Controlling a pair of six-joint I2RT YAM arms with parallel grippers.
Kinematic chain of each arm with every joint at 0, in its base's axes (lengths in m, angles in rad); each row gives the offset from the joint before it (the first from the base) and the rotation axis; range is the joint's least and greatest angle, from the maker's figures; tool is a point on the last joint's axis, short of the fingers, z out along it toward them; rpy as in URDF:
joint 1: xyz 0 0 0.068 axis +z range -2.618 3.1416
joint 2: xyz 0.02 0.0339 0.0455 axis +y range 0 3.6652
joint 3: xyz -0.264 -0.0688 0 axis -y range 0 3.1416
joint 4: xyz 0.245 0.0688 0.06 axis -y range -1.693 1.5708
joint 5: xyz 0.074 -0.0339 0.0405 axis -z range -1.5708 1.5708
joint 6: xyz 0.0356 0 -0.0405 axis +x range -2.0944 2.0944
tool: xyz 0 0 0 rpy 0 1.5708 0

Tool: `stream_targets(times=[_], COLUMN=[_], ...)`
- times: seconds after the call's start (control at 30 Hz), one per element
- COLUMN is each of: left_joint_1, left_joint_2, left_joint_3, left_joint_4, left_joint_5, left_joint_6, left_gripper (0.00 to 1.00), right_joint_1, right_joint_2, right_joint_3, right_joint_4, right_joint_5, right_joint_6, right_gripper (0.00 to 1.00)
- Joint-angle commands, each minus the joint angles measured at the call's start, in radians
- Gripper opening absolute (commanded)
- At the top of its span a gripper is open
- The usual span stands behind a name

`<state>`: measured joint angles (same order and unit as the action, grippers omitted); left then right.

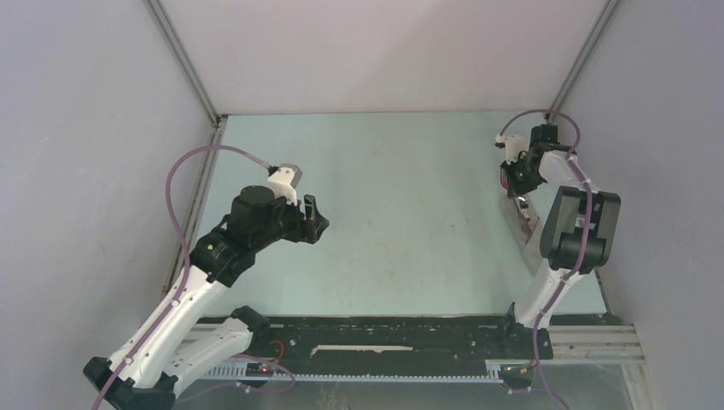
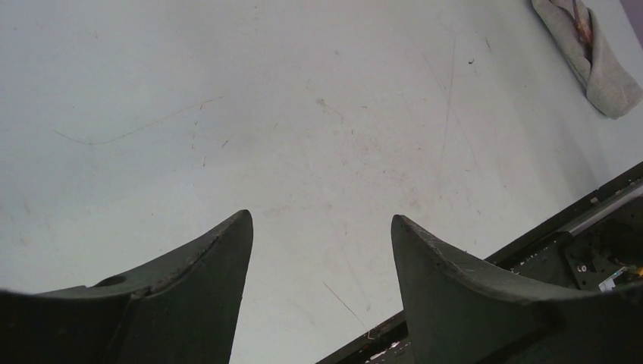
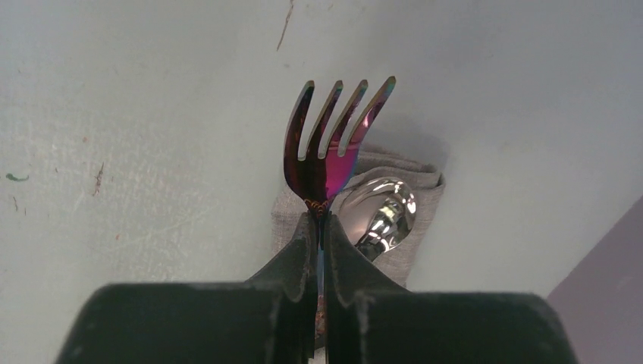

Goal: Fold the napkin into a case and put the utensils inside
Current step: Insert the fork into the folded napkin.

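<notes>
While together: one fork [image 3: 331, 144]; one spoon [image 3: 383, 212]

We look at a pale blue-green table top [image 1: 410, 213], matte, with a long thin scratch [image 2: 136, 130] and some small brownish marks [image 2: 334, 114]. Three plain walls of grey-lilac colour close it in: the left wall [image 1: 85, 128], the back wall [image 1: 384, 51] and the right wall [image 1: 666, 102]. A metal profile [image 1: 183, 60] runs up each far corner. Along the near edge lies a black rail [image 1: 384, 337]. We find the light soft and even, with only faint shadows.
</notes>
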<state>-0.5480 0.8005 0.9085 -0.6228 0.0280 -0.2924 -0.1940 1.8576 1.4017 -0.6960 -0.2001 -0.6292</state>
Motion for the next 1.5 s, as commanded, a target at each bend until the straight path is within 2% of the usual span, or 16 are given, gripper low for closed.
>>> stream_targets(times=[0.0, 0.67, 1.47], left_joint_1=[-0.007, -0.030, -0.053], left_joint_2=[-0.001, -0.057, -0.063], left_joint_3=[0.006, -0.010, -0.011], left_joint_4=[0.033, 0.043, 0.045], left_joint_5=[-0.014, -0.011, -0.025], left_joint_6=[0.023, 0.035, 0.045], left_gripper=[0.74, 0.76, 0.77], right_joint_1=[-0.024, -0.062, -0.116], right_joint_2=[-0.051, -0.141, -0.143], right_joint_3=[-0.039, -0.200, -0.270], right_joint_4=[0.038, -0.011, -0.014], right_joint_5=[-0.041, -0.023, 0.060], right_joint_6=[-0.033, -0.028, -0.039], right_gripper=[0.00, 0.00, 0.00])
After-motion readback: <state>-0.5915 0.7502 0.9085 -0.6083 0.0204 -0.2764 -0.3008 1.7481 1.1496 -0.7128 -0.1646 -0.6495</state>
